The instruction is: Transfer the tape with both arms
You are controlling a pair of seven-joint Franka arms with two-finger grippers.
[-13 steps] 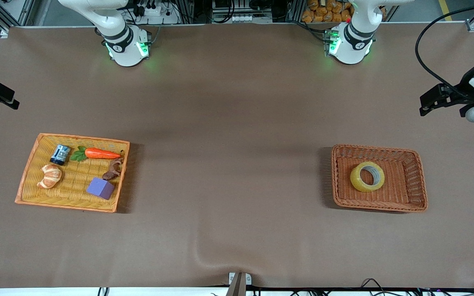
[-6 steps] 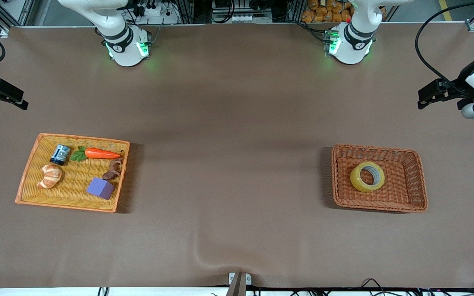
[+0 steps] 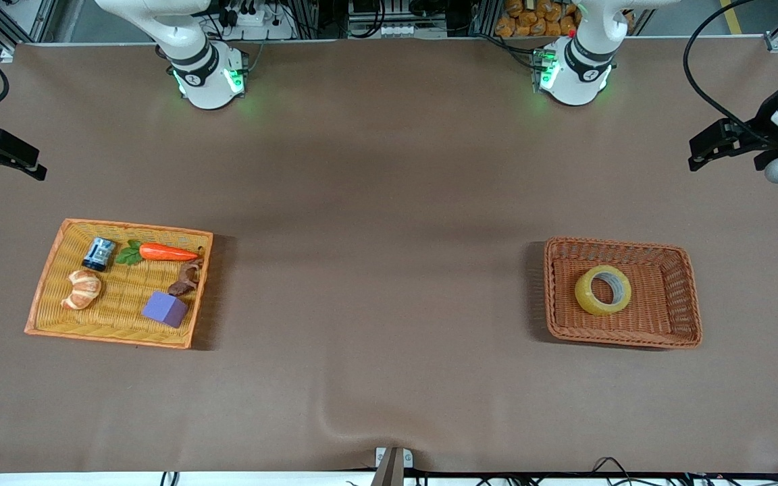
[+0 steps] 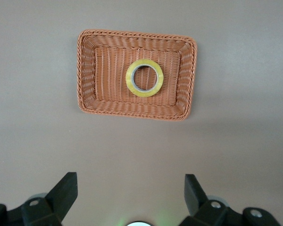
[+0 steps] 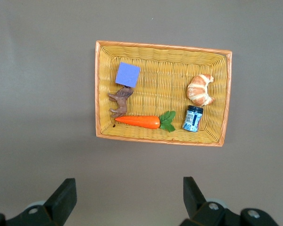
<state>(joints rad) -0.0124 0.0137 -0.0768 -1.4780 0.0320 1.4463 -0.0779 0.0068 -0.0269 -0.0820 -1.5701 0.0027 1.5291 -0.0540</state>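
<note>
Yellow tape (image 3: pixel 603 290) lies flat in the brown basket (image 3: pixel 690 317), lower right of the front view. Left gripper (image 4: pixel 131 190) and right gripper (image 5: pixel 129 190) hang high, fingers spread wide. Flat tape could slip from a poor pinch.

You've got even, fairly bright overhead light; soft shadows fall beside both baskets; green glow spills from the arm bases (image 3: pixel 208 81) onto the table (image 3: pixel 389 202); no glare; wrist views sharp, their own fingers slightly soft.
</note>
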